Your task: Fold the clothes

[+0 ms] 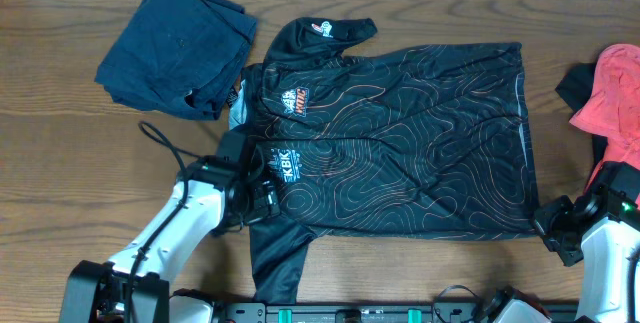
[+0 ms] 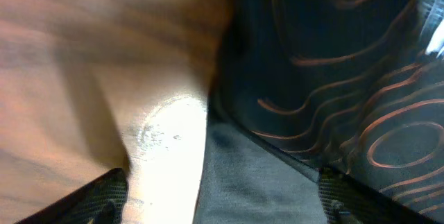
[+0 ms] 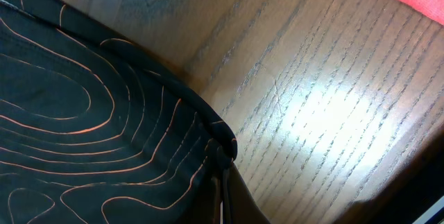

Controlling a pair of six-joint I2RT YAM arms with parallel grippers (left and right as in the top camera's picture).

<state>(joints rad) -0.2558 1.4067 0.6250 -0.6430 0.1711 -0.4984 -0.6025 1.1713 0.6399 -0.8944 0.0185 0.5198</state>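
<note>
The clothes, a black jersey (image 1: 400, 143) with thin orange contour lines, lie spread flat on the wooden table, collar to the left and hem to the right. My left gripper (image 1: 262, 201) sits low at the jersey's near left side, by the lower sleeve. In the left wrist view this left gripper (image 2: 225, 207) is open, its fingers (image 2: 104, 197) far apart, with the jersey's edge (image 2: 277, 175) lying between them on the wood. My right gripper (image 1: 552, 225) is at the hem's near right corner. In the right wrist view this right gripper (image 3: 223, 172) is shut on that bunched corner (image 3: 223, 144).
A folded navy-blue garment (image 1: 178, 48) lies at the back left, close to the jersey's collar. A coral-red garment (image 1: 612, 88) rests at the right edge, above my right arm. A black cable (image 1: 160, 143) loops beside my left arm.
</note>
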